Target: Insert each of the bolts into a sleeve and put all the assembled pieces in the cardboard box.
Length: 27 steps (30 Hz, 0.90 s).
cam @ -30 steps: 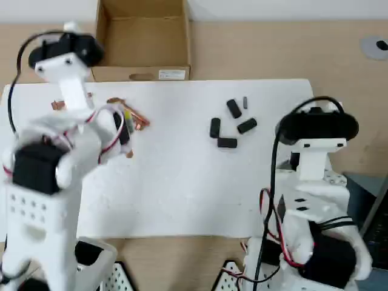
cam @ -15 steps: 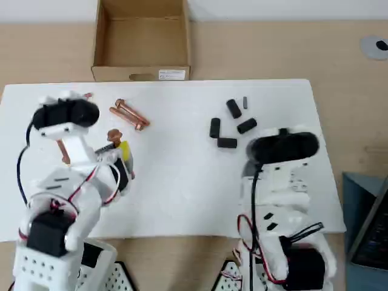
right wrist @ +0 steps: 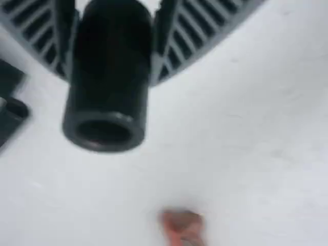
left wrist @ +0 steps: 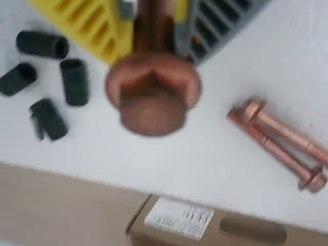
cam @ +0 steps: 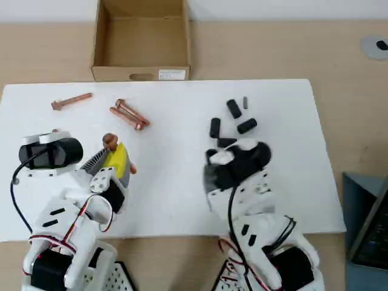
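My left gripper (left wrist: 154,31) is shut on a copper bolt (left wrist: 152,92) by its shank, head outward, between a yellow and a grey finger. In the high view this gripper (cam: 113,156) hangs over the white mat's front left. My right gripper (right wrist: 110,31) is shut on a black sleeve (right wrist: 107,77), its open end facing out; a copper bolt head (right wrist: 182,225) shows beyond it. The right arm (cam: 239,160) stands at mid mat. Two bolts (cam: 129,115) lie together, and another bolt (cam: 71,100) lies farther left. Several loose sleeves (cam: 234,108) lie at the back right. The cardboard box (cam: 140,73) stands open behind the mat.
The white mat (cam: 182,200) covers most of the table. A small dark pin (cam: 245,102) lies by the loose sleeves. A grey disc (cam: 376,46) sits on the wood at the far right, and a dark object (cam: 367,218) is at the right edge.
My left arm has pulled back from the bolt pile toward the front with a bolt in its gripper. The right arm has swung left toward the mat's middle.
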Available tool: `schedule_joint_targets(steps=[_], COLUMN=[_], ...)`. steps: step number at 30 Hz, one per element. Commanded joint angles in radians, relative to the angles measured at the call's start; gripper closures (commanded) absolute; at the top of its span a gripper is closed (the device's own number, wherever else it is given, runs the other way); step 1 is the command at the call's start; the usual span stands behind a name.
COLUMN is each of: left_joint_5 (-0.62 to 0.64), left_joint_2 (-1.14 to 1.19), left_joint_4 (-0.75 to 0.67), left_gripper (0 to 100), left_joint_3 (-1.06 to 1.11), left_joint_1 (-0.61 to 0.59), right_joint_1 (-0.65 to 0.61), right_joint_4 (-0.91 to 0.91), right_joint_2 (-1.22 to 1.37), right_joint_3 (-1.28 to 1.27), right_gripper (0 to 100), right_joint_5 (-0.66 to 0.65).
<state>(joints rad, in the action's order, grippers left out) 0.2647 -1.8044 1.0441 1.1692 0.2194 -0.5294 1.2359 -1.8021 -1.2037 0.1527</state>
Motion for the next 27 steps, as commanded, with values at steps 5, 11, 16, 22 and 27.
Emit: schedule_joint_targets(steps=[5, 11, 16, 22, 27], left_joint_5=[0.123, 0.178, 0.21, 0.21, 0.21], left_joint_2=[-0.018, -0.018, -0.018, -0.018, -0.018], left_joint_4=[-0.173, -0.192, -0.19, -0.19, -0.19], left_gripper=[100, 100, 100, 100, 100], left_joint_3=[-0.034, -0.069, -0.069, -0.071, -0.071], left_joint_1=[0.038, 0.219, 0.259, 0.259, 0.264], right_joint_1=[-0.186, -0.263, -0.297, -0.302, -0.302], right_joint_4=[-0.055, -0.106, -0.124, -0.124, -0.124], right_joint_2=[-0.077, -0.091, -0.091, -0.091, -0.091], right_joint_3=[-0.035, -0.065, -0.079, -0.079, -0.079], right_gripper=[98.9, 98.9, 98.9, 98.9, 98.9], right_joint_5=[0.002, 0.002, -0.035, -0.072, -0.072])
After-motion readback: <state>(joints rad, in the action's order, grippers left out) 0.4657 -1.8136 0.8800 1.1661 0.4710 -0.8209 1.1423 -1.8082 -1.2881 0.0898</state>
